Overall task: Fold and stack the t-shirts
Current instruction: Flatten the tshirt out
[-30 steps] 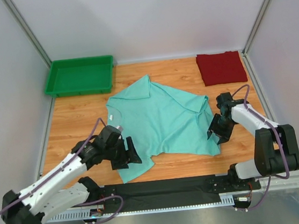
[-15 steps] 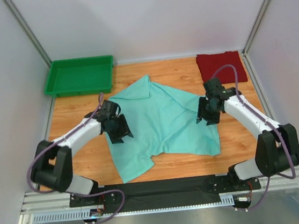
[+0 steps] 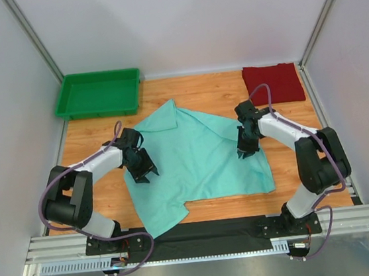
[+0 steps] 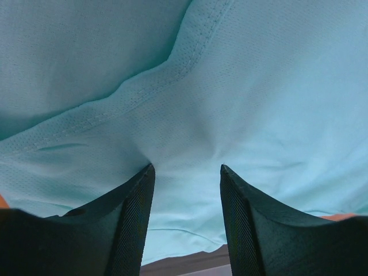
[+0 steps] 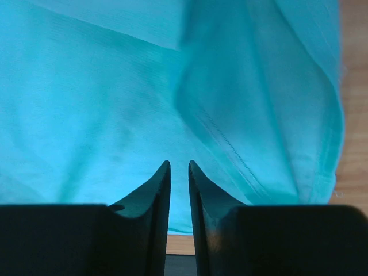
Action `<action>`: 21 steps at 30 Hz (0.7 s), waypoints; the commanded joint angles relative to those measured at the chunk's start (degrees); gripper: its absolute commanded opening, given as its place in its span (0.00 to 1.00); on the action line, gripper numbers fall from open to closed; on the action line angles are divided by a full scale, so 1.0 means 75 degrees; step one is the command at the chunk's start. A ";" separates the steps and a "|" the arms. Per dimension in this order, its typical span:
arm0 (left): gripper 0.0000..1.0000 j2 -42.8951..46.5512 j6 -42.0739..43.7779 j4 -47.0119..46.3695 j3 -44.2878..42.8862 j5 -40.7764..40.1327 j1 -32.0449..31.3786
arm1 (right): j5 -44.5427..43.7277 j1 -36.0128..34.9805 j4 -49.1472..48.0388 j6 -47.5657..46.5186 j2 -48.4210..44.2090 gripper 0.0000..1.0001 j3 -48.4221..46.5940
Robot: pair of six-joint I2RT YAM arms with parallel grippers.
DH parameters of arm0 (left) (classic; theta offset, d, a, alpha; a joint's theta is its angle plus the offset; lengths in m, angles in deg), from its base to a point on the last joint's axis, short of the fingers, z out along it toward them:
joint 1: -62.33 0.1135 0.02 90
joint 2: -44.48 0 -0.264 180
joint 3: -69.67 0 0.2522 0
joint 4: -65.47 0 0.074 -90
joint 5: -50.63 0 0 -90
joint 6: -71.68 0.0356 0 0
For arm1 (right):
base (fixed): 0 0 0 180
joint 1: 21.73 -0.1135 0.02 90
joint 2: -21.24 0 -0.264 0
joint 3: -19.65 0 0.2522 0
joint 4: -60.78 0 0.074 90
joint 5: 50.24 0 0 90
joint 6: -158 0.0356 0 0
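The mint green t-shirt (image 3: 193, 157) lies spread and partly rumpled on the middle of the wooden table. It has a folded flap at its back and a tail hanging toward the front edge. My left gripper (image 3: 143, 172) is down on the shirt's left edge. In the left wrist view its jaws (image 4: 187, 167) stand open with the cloth (image 4: 259, 86) just past the tips. My right gripper (image 3: 245, 152) is over the shirt's right part. Its jaws (image 5: 179, 162) are nearly together, with cloth (image 5: 86, 115) beyond them and nothing between. The dark red t-shirt (image 3: 273, 82) lies folded at the back right.
A rigid green plastic tray (image 3: 98, 93) stands at the back left corner. Grey walls close in the table on three sides. A black strip (image 3: 202, 230) runs along the front edge between the arm bases. Bare wood (image 3: 91, 142) shows left of the shirt.
Both grippers moved away from the front, onto the shirt. The shirt shifted left and flattened; its left edge is now straighter and the back flap moved left.
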 commanded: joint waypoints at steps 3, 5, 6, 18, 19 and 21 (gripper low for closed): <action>0.57 -0.0005 -0.0154 0.0543 0.0288 -0.0375 0.0184 | -0.0426 0.0394 0.0413 0.1079 -0.1166 0.28 0.1645; 0.57 -0.0133 -0.0119 0.0555 0.0265 -0.0340 0.0231 | -0.0346 0.0710 0.0191 0.1151 -0.1238 0.28 0.1989; 0.57 -0.0157 -0.0095 0.0555 0.0276 -0.0247 0.0255 | -0.0044 0.0770 0.0201 0.1128 -0.1215 0.27 0.2071; 0.51 0.0486 -0.0435 0.0930 0.1047 -0.0445 0.0793 | -0.1916 0.2936 0.0635 0.1854 -0.1237 0.08 0.2506; 0.50 0.0614 -0.0423 0.1035 0.1131 -0.0469 0.0863 | -0.1974 0.3089 0.0647 0.1796 -0.1319 0.08 0.2459; 0.48 0.1083 -0.0213 0.1269 0.1155 -0.0713 0.0923 | -0.2034 0.3184 0.0857 0.1528 -0.1693 0.09 0.2190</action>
